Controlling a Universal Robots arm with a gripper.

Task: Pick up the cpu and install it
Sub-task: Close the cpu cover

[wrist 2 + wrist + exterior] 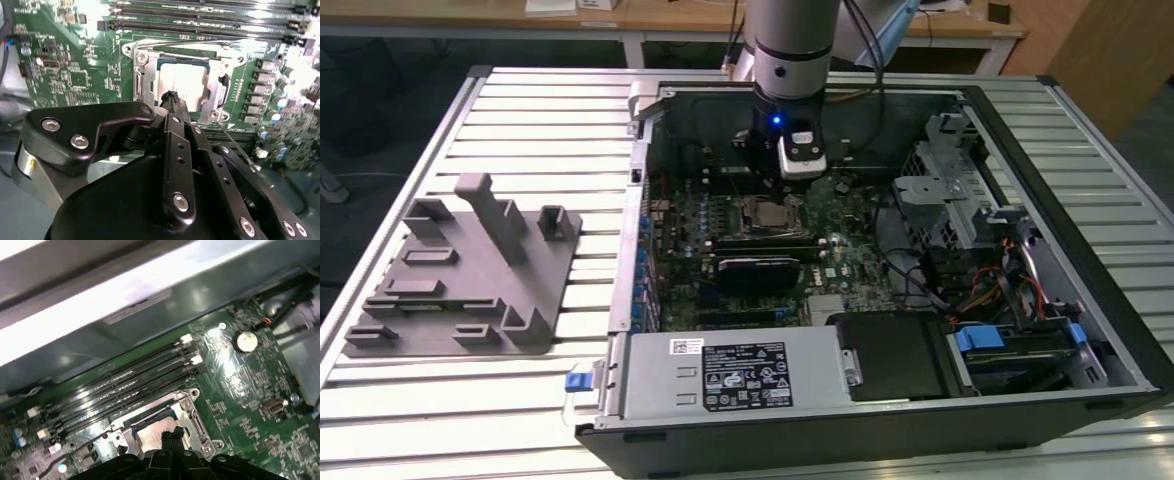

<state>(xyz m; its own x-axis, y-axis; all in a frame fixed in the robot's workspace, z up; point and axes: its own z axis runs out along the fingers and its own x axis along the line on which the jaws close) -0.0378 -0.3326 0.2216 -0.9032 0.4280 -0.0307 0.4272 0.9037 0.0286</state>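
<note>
A table [507, 110] of pale metal slats, running from the exterior view's left to its right, carries two things. An open computer case [881, 440] lies on its side over the middle and the exterior view's right part of the slats. A grey plastic block [467, 290] with upright posts lies flat toward the exterior view's left, beside the case and not touching it

Pale silvery cpu [182, 82] in a silver-framed socket [141, 80] on the green motherboard [75, 95]; black claw [172, 96]; grey slatted surface [534, 110].
</note>
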